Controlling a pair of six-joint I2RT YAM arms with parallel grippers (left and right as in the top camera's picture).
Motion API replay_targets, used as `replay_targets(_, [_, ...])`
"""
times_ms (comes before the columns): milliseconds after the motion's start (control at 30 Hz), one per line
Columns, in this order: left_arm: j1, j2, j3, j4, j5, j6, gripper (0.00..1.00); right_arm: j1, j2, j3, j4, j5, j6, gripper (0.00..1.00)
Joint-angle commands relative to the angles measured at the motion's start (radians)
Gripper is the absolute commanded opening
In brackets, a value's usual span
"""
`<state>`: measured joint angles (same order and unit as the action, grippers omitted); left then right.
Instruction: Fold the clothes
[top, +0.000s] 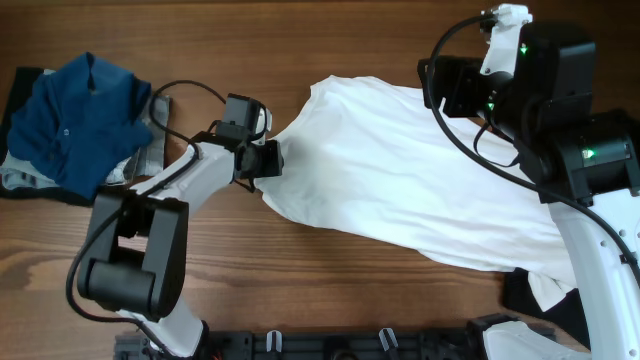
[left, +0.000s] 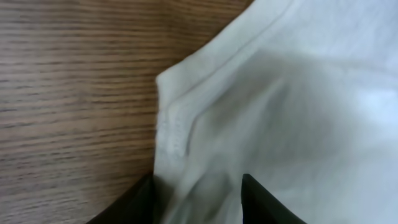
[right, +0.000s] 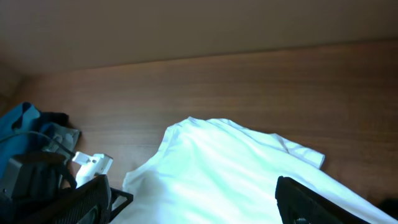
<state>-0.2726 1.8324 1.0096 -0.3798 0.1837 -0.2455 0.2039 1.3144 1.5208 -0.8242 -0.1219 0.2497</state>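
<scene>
A white shirt (top: 420, 180) lies spread across the middle and right of the wooden table. Its left edge is drawn to a point at my left gripper (top: 268, 158). In the left wrist view the shirt's hemmed corner (left: 186, 118) runs down between the two dark fingers (left: 199, 202), which are still closing on the fabric. My right gripper (top: 440, 85) hangs above the shirt's far right part, open and empty. In the right wrist view its fingers (right: 193, 199) stand wide apart over the shirt (right: 236, 168).
A pile of clothes with a blue shirt (top: 85, 120) on top lies at the far left, over grey and dark garments (top: 20, 180). It also shows in the right wrist view (right: 25, 121). A black garment (top: 530, 295) lies at the front right under the white shirt.
</scene>
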Motion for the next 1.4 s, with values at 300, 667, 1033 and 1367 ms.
replay_targets(300, [0.082,-0.081,0.128,-0.357,-0.247,-0.163,0.04,-0.003,0.0,0.009,-0.024,0.144,0.02,0.84])
replay_targets(667, [0.463,-0.33,0.154,-0.583,-0.312,-0.18,0.04,-0.118,0.127,0.009,-0.11,0.206,0.156,0.83])
replay_targets(1033, [0.498,-0.334,0.154,-0.658,-0.312,-0.177,0.35,-0.312,0.492,0.009,-0.2,0.166,0.204,0.65])
replay_targets(1367, [0.449,-0.335,0.161,-0.648,-0.23,-0.117,0.64,-0.509,0.763,0.009,-0.174,0.13,0.235,0.82])
